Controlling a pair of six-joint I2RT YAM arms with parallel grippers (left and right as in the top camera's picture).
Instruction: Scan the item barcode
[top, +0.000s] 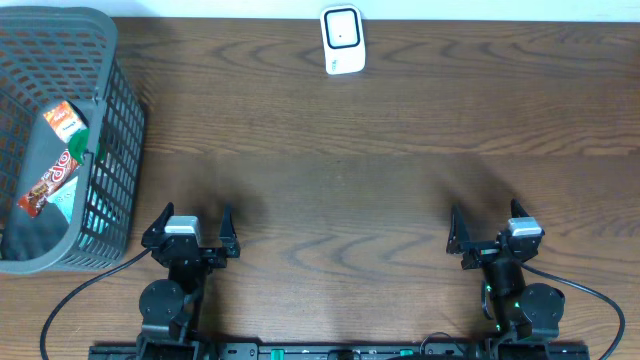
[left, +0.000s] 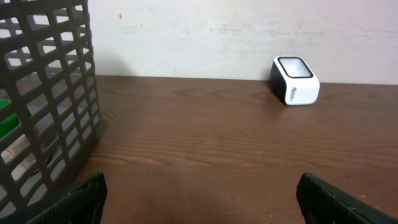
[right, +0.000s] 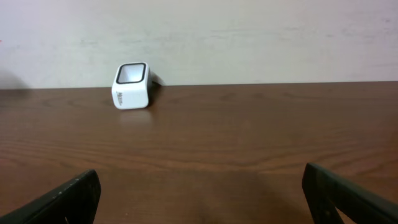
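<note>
Near edge: the left pincer (top: 196, 212) stands released, jaws spread wide, with nothing between them and nothing touched. Its wrist view shows only bare counter (top: 330, 180) between the two dark fingertips (left: 74, 202). The right pincer (top: 484, 215) is likewise fully spread and empty, with bare wood in its gap. The two units sit well apart, both facing the far edge.

Left side, middle distance: a grey mesh basket (top: 125, 150) stands on the counter, just ahead and to the left of the left pincer. Inside it lie the goods: a red-brown wrapped bar (top: 48, 183), an orange-topped packet (top: 66, 120) above it, and a piece of green packaging. No barcode is legible.

Far edge: a small white scanner (top: 342, 40) with a dark-rimmed window sits against the pale wall (right: 249, 37), well apart from basket and pincers.
</note>
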